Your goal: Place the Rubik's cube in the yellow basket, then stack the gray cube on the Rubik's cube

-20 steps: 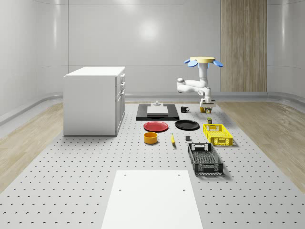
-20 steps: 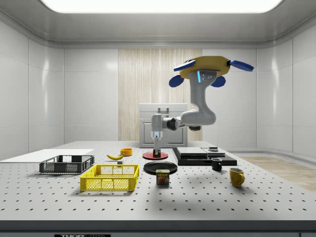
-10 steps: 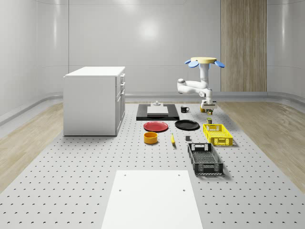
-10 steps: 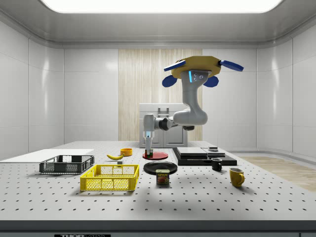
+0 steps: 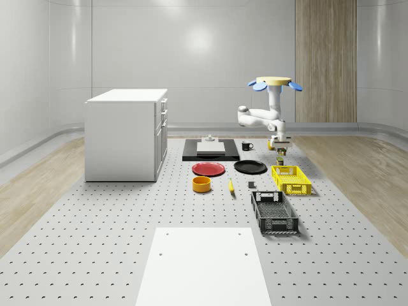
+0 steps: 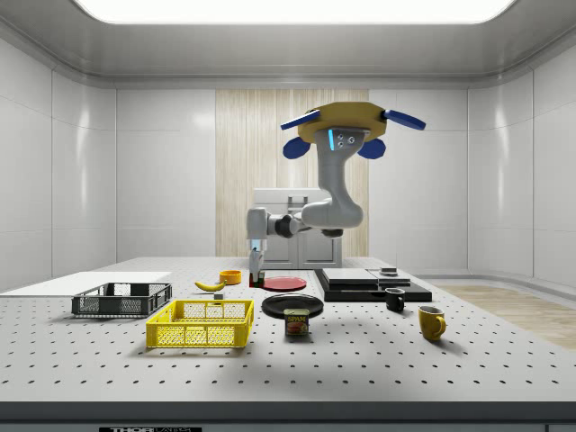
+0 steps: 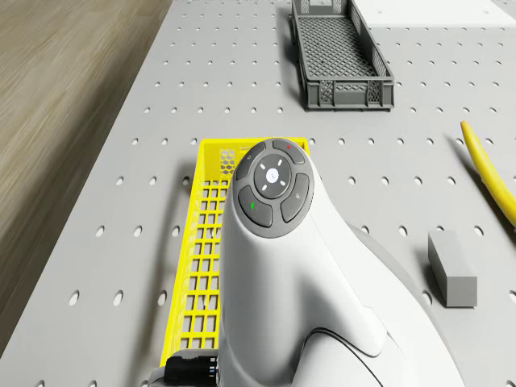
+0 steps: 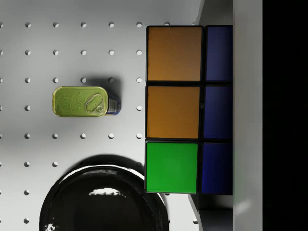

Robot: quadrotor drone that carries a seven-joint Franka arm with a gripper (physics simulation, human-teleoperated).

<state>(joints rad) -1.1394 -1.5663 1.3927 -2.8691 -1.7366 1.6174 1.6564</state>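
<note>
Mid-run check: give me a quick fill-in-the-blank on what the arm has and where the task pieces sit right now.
1. The drone hovers above the table, its pincer shut on the ___.
2. The gray cube rests on the table near the yellow ___, outside the yellow basket.
3. In the wrist view, the can lies on the table beside the black ___.

Missing words: Rubik's cube; banana; plate.

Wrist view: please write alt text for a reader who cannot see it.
The Rubik's cube sits close before the camera, showing orange, green and blue squares. Below it on the perforated table are a green-topped can and a glossy black plate.
</note>
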